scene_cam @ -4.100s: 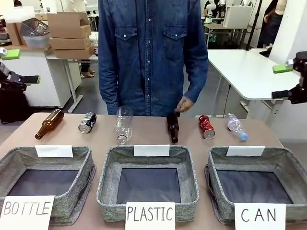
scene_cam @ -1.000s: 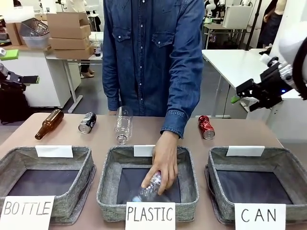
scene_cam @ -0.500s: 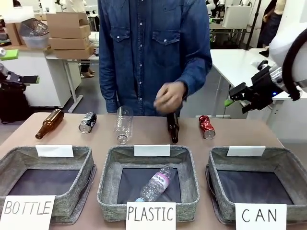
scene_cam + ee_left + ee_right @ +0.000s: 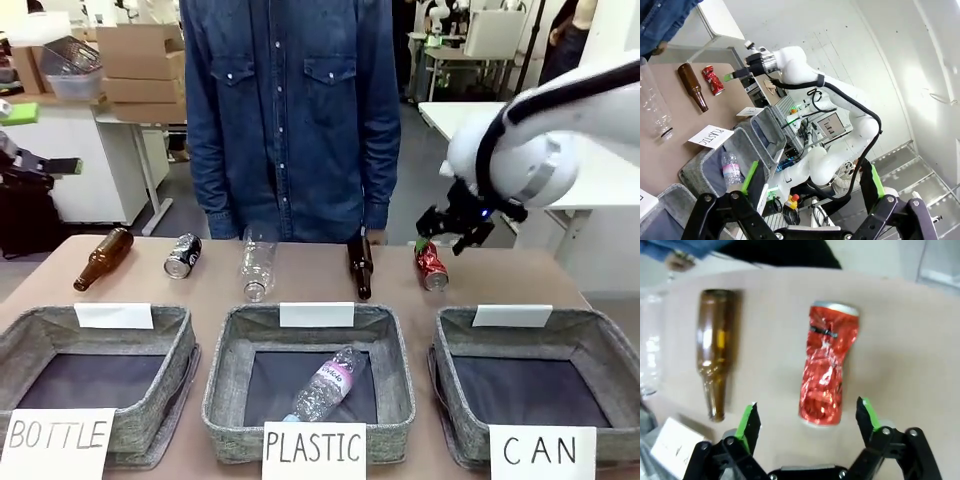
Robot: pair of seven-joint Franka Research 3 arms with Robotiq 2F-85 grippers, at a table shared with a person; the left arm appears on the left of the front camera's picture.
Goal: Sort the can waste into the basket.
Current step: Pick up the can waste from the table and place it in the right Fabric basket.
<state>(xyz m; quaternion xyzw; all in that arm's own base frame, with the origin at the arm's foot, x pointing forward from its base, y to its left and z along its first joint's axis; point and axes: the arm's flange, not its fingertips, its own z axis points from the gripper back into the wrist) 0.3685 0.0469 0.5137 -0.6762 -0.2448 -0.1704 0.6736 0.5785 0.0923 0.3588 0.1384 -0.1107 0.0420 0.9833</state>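
A crushed shiny red can (image 4: 431, 265) lies on the table behind the grey CAN basket (image 4: 528, 345). My right gripper (image 4: 443, 236) hovers open just above it. In the right wrist view the red can (image 4: 827, 385) lies lengthwise between my green-padded fingers (image 4: 748, 421), which stand apart on either side and do not touch it. A dark can with silver ends (image 4: 182, 255) lies at the back left. My left gripper (image 4: 812, 182) is open and holds nothing; its view also catches the red can (image 4: 713, 81) far off.
A person in a denim shirt (image 4: 290, 110) stands at the far side. Brown bottles (image 4: 360, 265) (image 4: 102, 258) and a clear bottle (image 4: 258, 262) lie in the back row. The PLASTIC basket (image 4: 309, 320) holds a small plastic bottle (image 4: 325, 383). The BOTTLE basket (image 4: 95, 330) stands at the left.
My right arm swung in from the right and came down over the red can. The person dropped a plastic bottle into the PLASTIC basket and drew the hand back.
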